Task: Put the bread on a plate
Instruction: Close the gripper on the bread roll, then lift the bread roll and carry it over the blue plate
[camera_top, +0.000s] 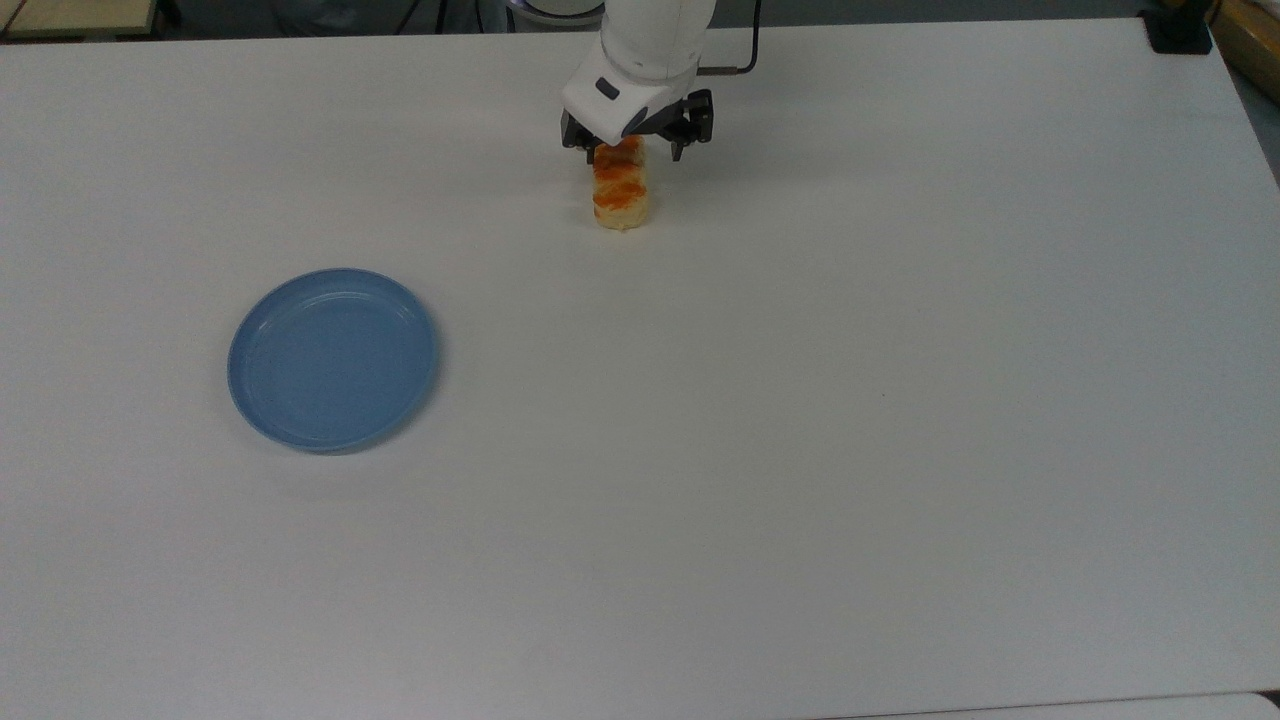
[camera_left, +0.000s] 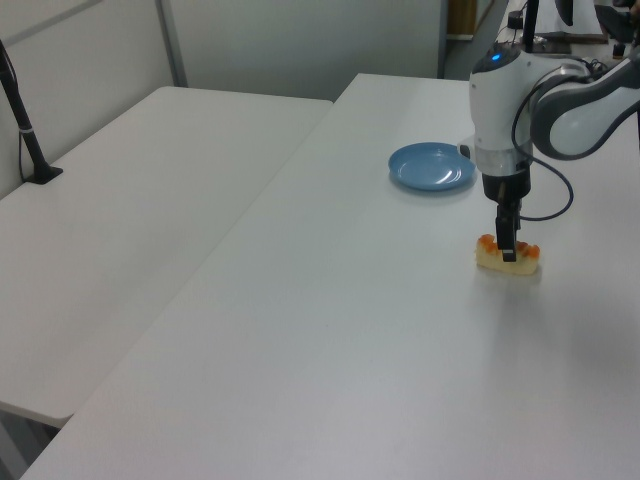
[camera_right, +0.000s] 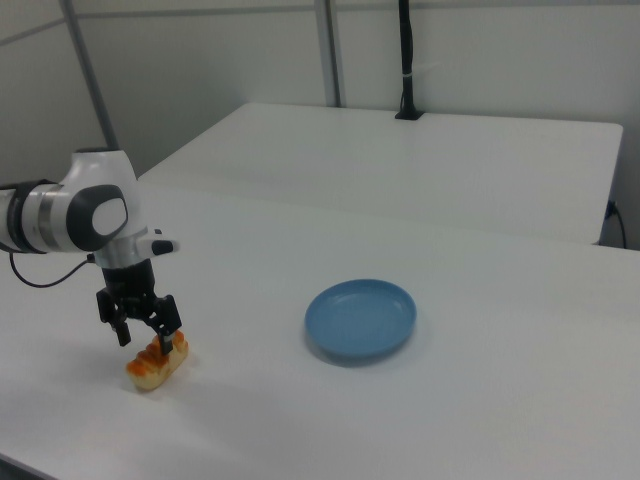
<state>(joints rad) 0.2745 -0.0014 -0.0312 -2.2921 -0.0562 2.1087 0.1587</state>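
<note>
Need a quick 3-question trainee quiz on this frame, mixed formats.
1. True or false: the bread already lies on the plate.
2. Multiple choice: in the top view, the hand is A) over the plate, B) over the bread, fingers either side, C) off the table.
3. Fill in: in the right view, the plate lies to the bread's ____.

Key: 1 false; 2 B; 3 right.
</note>
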